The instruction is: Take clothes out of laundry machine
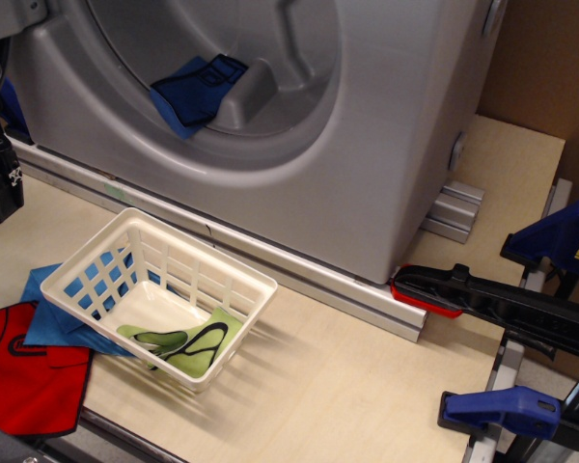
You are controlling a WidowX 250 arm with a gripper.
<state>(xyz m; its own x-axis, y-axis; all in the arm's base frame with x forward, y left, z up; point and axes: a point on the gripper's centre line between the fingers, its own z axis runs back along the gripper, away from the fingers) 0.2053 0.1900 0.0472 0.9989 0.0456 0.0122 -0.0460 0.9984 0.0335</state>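
The laundry machine [386,145] is a large grey plastic body filling the top of the view, with a wide round drum opening. The dark blue garment with black trim [195,89] lies crumpled at the bottom of the drum, against the left side of a raised grey paddle [256,92]. My gripper [0,183] is a black shape hanging at the far left edge, outside the drum, well left of and below the garment. It holds nothing that I can see. Its jaws are cut off by the frame edge.
A white slotted basket [241,280] stands in front of the machine with a green garment [188,342] inside. A lighter blue flat cloth [53,318] and a red garment [34,371] lie at its left. Blue and black clamps [521,309] sit at the right table edge.
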